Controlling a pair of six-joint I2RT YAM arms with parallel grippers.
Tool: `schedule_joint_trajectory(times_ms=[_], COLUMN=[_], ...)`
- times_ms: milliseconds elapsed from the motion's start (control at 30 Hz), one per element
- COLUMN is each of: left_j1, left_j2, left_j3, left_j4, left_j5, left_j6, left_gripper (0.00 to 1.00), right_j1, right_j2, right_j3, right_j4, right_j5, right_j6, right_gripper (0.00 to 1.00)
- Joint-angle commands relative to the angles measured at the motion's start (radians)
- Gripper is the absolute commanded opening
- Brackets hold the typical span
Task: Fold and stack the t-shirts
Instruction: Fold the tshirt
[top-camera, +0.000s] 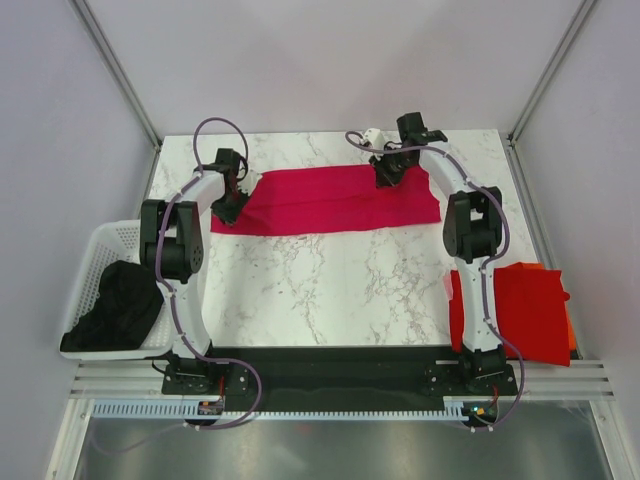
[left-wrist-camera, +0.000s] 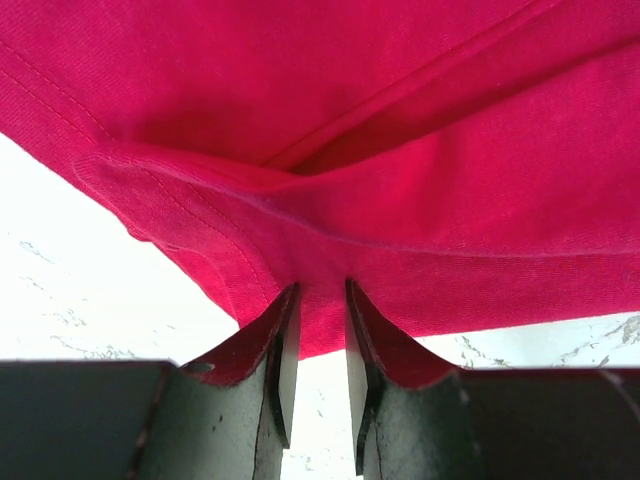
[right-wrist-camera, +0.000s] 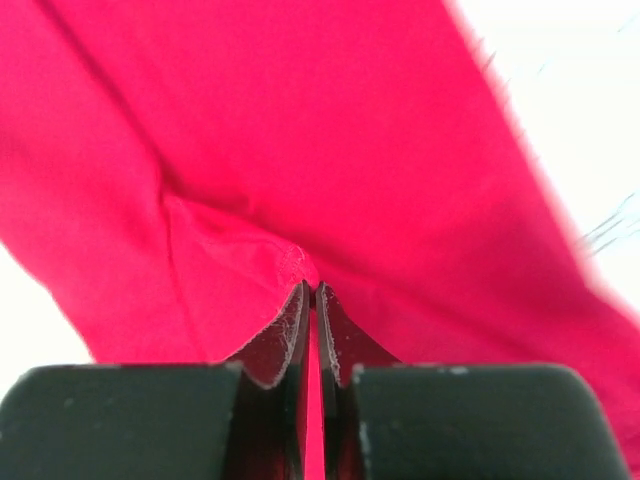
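The crimson shirt (top-camera: 325, 200) lies across the far half of the table (top-camera: 330, 290), its long axis running left to right. The left hand (top-camera: 232, 207) is over its left end, slightly parted; the right hand (top-camera: 388, 172) is closed over its right half. Two more shirts, red (top-camera: 520, 310) and orange (top-camera: 570, 330), wait near right; one basket (top-camera: 100, 255) sits left.

The near half of the surface (top-camera: 330, 290) lies bare between the two arms, open for passage. The crimson-pink shirt (top-camera: 330, 200) spans the far middle. A white basket (top-camera: 100, 260) with dark cloth (top-camera: 120, 305) blocks the left edge; red and orange shirts (top-camera: 530, 310) occupy the right edge.
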Motion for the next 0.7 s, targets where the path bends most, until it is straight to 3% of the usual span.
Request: schedule_joint_trajectory(times_ms=[0,100,133,233,467,667], left_j1=[-0.001,-0.001,-0.001,-0.001,-0.001,-0.006], left_j2=[-0.035,-0.068,-0.075,-0.114,-0.295,-0.29], left_j3=[-0.027,-0.028,-0.03,-0.042,-0.14,-0.253], left_j4=[-0.017,-0.022,-0.027,-0.033,0.019,0.067], left_j5=[0.009,0.014,0.014,0.008,0.038,0.072], left_j6=[-0.012,-0.003,-0.002,0.02,0.17,0.371], left_gripper=[0.31,0.31,0.32,0.37,0.41,0.42], right_j1=[0.044,0.062,0.065,0.071,0.064,0.064], right_j2=[-0.023,-0.006,-0.008,-0.02,-0.17,-0.207], right_j3=[0.061,0.073,0.069,0.05,-0.102,-0.177], right_j4=[0.132,0.24,0.294,0.357,0.446,0.46], right_j5=[0.023,0.051,0.082,0.134,0.172,0.14], right_j6=[0.011,0.065,0.082,0.122,0.169,0.208], right_gripper=[0.09,0.17,0.35,0.54,0.61,0.62])
